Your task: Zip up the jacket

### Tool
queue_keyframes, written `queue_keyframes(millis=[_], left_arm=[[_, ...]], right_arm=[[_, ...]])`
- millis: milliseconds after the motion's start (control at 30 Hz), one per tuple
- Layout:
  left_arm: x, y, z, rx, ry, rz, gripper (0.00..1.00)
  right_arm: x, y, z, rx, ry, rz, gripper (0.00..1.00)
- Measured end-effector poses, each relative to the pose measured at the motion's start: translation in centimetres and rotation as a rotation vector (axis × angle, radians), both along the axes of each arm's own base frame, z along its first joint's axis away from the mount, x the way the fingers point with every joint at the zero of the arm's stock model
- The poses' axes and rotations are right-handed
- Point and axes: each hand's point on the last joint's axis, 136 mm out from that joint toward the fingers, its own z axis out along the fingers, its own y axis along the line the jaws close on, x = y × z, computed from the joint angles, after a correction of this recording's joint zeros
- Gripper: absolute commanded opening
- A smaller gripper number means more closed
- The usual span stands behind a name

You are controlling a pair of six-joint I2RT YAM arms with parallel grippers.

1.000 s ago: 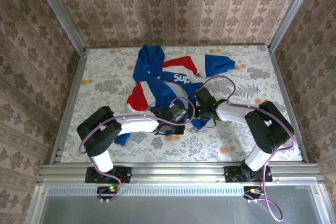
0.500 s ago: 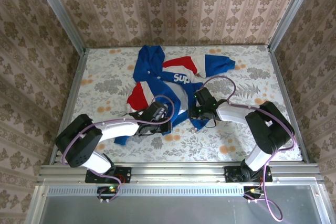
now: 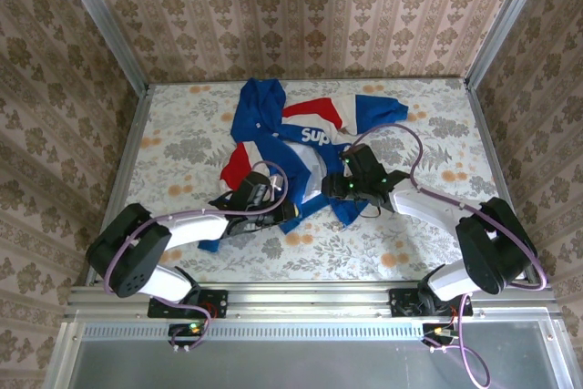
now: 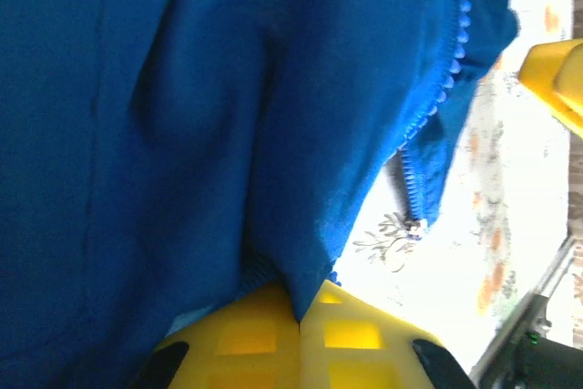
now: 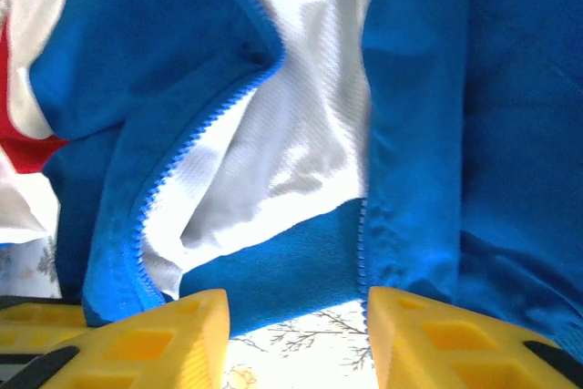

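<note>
left fingers (image 4: 246, 339) clenched the jacket (image 3: 260, 111) hem, right fingers (image 5: 155, 334) sat released at its zipper edge; thin pinch risked slipping under pull.

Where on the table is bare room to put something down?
Free: between jacket and left rail; between sleeve and right rail; the front strip between left arm and right arm. Crowded: the middle, where both reach the jacket.
</note>
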Motion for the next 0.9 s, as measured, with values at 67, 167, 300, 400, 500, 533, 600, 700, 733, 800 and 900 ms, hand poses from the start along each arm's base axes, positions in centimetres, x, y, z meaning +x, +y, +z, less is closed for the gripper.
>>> queue_keyframes(millis=[67, 167, 300, 400, 500, 533, 600, 700, 733, 800, 900], left_arm=[[0.1, -0.3, 0.8, -0.032, -0.012, -0.01, 0.0], [0.5, -0.4, 2.0, -0.075, -0.029, -0.019, 0.0], [0.9, -0.5, 3.0, -0.116, -0.05, -0.033, 0.0], [1.0, -0.6, 3.5, -0.134, -0.063, -0.047, 0.0], [0.8, -0.8, 3.8, -0.15, -0.069, -0.068, 0.0], [0.7, -0.8, 3.8, -0.153, -0.069, -0.075, 0.0], [0.5, -0.8, 3.9, -0.16, -0.068, -0.089, 0.0], [0.4, -0.9, 4.3, -0.179, -0.074, -0.109, 0.0], [0.3, -1.0, 4.5, -0.187, -0.075, -0.117, 0.0], [0.2, -1.1, 4.7, -0.2, -0.082, -0.131, 0.0], [0.1, -1.3, 5.0, -0.212, -0.089, -0.143, 0.0]], right_arm=[[-0.1, 0.4, 0.2, 0.02, 0.009, 0.004, 0.48], [-0.5, 0.9, 0.3, 0.054, 0.035, 0.012, 0.52], [-0.8, 1.8, 0.8, 0.115, 0.066, 0.018, 0.57], [-0.7, 2.6, 1.3, 0.163, 0.078, 0.025, 0.57], [-0.7, 3.3, 1.4, 0.204, 0.102, 0.031, 0.57], [-0.7, 3.5, 1.2, 0.213, 0.114, 0.032, 0.57], [-1.0, 3.9, 1.0, 0.231, 0.136, 0.038, 0.57], [-1.2, 4.5, 1.3, 0.262, 0.149, 0.052, 0.57], [-1.2, 4.8, 1.5, 0.273, 0.149, 0.059, 0.57], [-1.3, 5.1, 1.8, 0.287, 0.146, 0.068, 0.55], [-1.2, 5.6, 2.2, 0.316, 0.143, 0.077, 0.51]])
